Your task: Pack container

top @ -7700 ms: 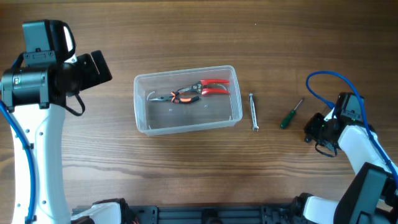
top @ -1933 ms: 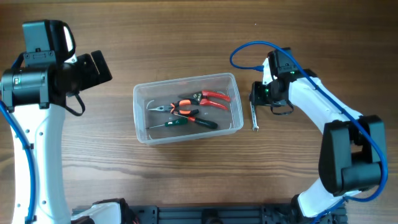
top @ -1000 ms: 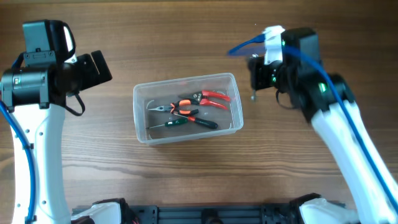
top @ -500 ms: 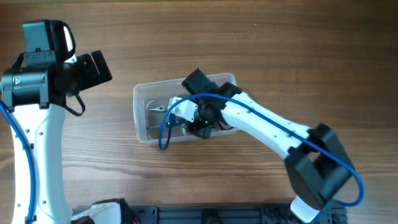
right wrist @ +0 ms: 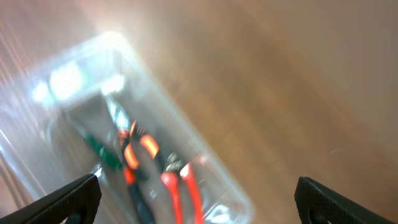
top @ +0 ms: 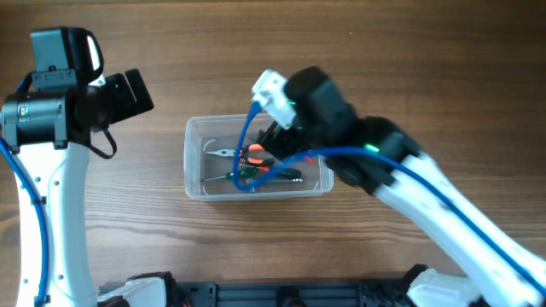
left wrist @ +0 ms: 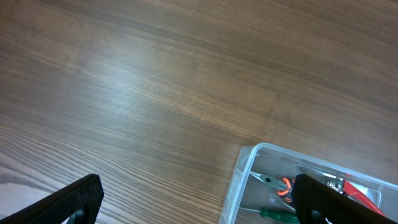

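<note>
**Right arm over the container with its jaws spread: a drop-off step is judged to be in hand.**

The container [top: 213, 121] is set at the middle of the overhead frame on the table [top: 256, 51]. Orange-handled pliers [top: 250, 154], a green screwdriver [top: 243, 176] and red-handled cutters [right wrist: 177, 186] are seen lying inside it. The right gripper [right wrist: 199, 199] is held above the container. Its fingers are seen at the two lower corners of the blurred wrist view, spread wide with nothing between them. The left gripper [left wrist: 196, 190] is likewise spread and empty, at the left of the overhead frame, well apart from the container. The table just right of the container is covered by the right arm, but the earlier views show that no tool was left lying outside. Next, a move away to the right is called for.
</note>
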You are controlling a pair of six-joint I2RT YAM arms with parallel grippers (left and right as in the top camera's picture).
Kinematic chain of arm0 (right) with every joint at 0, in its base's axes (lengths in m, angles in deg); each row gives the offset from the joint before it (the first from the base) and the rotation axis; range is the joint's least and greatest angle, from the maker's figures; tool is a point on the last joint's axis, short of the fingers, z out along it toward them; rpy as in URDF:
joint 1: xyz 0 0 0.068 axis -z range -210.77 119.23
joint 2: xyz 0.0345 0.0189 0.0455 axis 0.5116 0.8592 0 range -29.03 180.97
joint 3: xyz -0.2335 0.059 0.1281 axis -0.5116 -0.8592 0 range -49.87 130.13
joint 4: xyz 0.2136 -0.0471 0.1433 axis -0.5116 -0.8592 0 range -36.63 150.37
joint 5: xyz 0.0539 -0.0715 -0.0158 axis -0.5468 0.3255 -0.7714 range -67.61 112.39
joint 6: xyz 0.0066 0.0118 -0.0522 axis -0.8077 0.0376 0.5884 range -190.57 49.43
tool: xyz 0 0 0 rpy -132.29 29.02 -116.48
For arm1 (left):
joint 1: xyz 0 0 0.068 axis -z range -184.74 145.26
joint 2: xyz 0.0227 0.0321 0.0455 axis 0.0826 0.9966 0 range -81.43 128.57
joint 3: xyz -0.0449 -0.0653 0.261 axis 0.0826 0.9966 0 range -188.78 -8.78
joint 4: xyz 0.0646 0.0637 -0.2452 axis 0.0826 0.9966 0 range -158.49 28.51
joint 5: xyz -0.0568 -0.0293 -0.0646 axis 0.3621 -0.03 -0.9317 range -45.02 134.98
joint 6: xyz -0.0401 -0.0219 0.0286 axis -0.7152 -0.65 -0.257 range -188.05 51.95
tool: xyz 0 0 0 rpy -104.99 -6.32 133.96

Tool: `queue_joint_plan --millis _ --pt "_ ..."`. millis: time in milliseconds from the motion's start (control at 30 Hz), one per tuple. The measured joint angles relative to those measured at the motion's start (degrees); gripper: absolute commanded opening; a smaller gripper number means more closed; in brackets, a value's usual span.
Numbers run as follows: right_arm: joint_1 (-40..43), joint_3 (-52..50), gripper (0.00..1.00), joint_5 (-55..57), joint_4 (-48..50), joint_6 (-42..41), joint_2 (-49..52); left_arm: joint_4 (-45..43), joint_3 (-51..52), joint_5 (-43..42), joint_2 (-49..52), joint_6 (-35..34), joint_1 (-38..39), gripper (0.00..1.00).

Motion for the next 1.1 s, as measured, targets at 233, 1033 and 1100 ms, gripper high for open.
queue_joint_plan --millis 233,1033,1100 --pt "12.72 0.39 1.0 5.07 -1.84 -9.57 -11.34 -0.04 0.0 -0.02 0.0 0.0 0.0 1.0" --pt "24.24 -14.34 1.0 9.46 2.8 -6.19 -39.21 -0.04 0.0 0.02 0.0 0.0 0.0 1.0" --pt "28.11 -23.71 1.0 6.16 7.61 -5.9 -46.6 -0.02 0.0 0.0 0.0 0.0 0.0 1.0"
